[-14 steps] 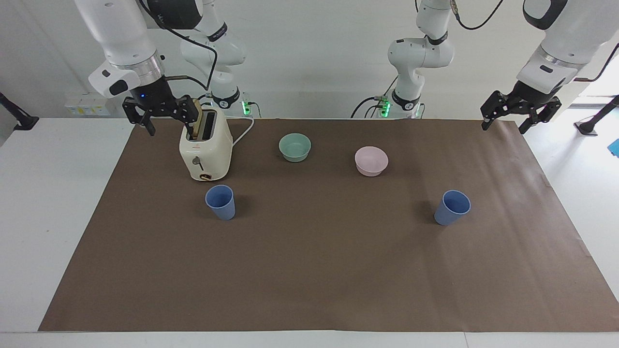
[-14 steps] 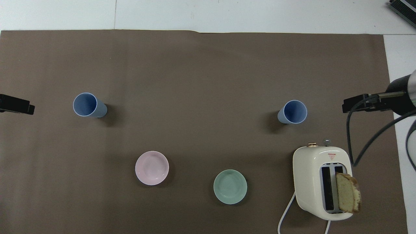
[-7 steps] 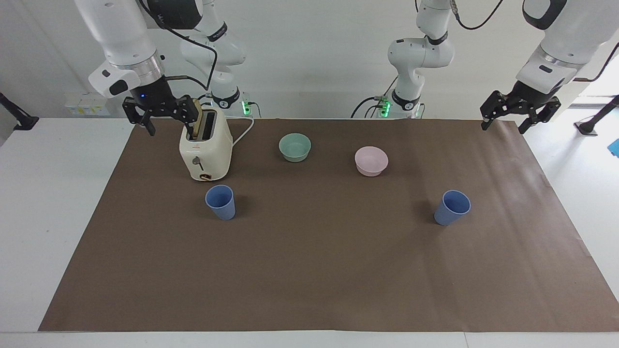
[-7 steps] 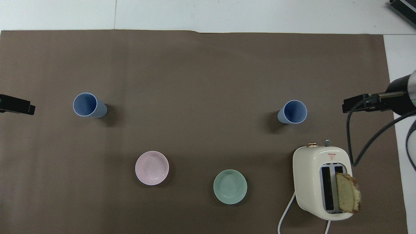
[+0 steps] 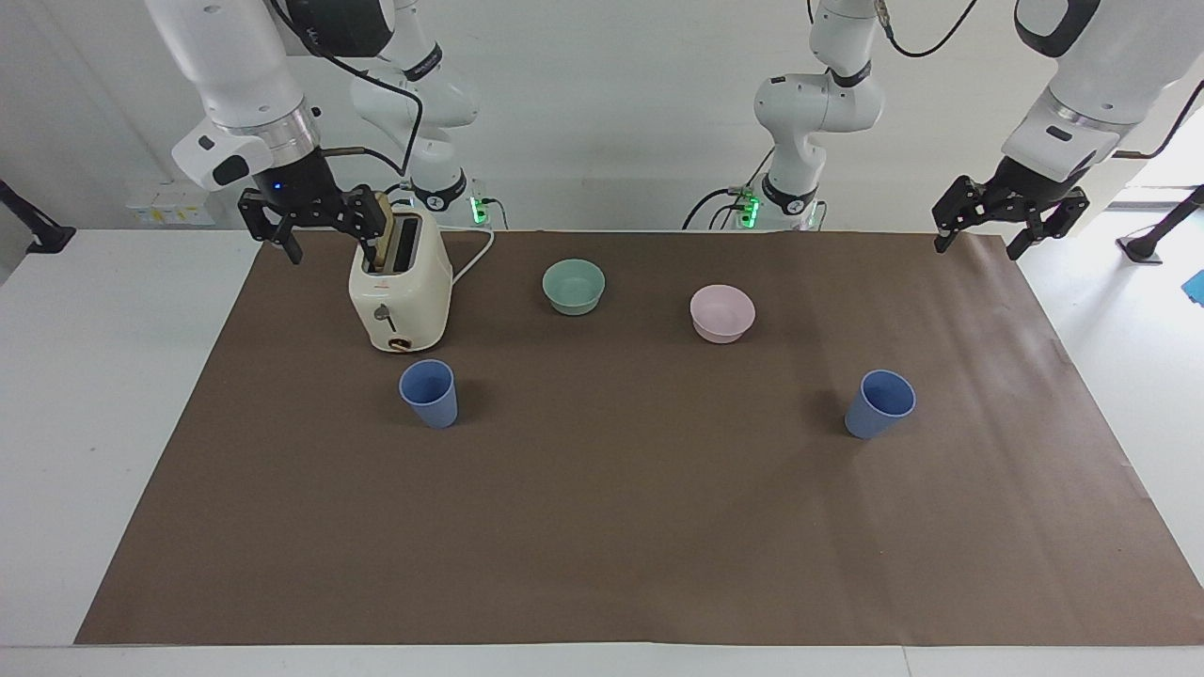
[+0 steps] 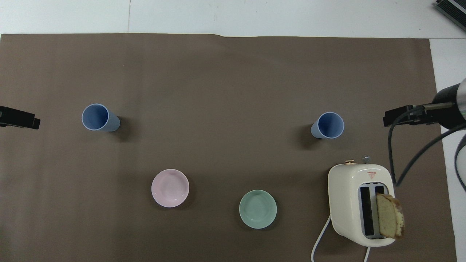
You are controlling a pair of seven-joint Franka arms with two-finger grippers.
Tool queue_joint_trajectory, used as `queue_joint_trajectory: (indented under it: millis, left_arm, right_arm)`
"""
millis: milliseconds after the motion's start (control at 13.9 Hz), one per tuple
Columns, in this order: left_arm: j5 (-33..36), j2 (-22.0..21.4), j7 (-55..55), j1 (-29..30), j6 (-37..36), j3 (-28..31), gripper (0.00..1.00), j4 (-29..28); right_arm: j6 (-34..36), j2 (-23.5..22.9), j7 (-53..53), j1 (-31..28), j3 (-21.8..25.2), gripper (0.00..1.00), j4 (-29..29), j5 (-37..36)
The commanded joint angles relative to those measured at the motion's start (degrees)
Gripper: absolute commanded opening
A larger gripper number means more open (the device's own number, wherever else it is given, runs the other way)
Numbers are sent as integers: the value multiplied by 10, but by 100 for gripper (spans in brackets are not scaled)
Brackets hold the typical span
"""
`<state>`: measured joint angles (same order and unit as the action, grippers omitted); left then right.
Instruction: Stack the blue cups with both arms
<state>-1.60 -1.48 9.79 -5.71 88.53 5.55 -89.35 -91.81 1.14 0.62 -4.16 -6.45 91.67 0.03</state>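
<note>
Brown paper covers the tabletop. Right pincer hangs over the paper's edge beside the toaster, jaws spread wide, nothing held. One blue cup stands upright just beside the toaster, farther from the robots. Teal bowl, pink bowl. Second blue cup upright toward the left arm's end. Left pincer over the paper's corner, spread, empty.

Left gripper, right gripper raised, splayed wide.
</note>
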Motion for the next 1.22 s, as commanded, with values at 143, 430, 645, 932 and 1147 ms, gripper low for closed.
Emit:
queue_joint_trajectory:
  millis: [143, 430, 645, 932, 1147]
  left_arm:
    - [3, -19, 9, -10, 22, 5, 100, -28]
    - [3, -23, 26, -9, 21, 6, 100, -35]
    - [3, -23, 26, -9, 21, 6, 100, -35]
    - [3, -21, 21, -9, 38, 6, 100, -36]
    - [3, -17, 21, -8, 39, 6, 100, -36]
  right_arm:
    - [-6, 11, 5, -8, -4, 100, 12, 5]
    - [-6, 11, 5, -8, -4, 100, 12, 5]
    - [-6, 11, 5, -8, -4, 100, 12, 5]
    - [-6, 11, 5, -8, -4, 100, 12, 5]
    - [-5, 11, 5, -8, -4, 100, 12, 5]
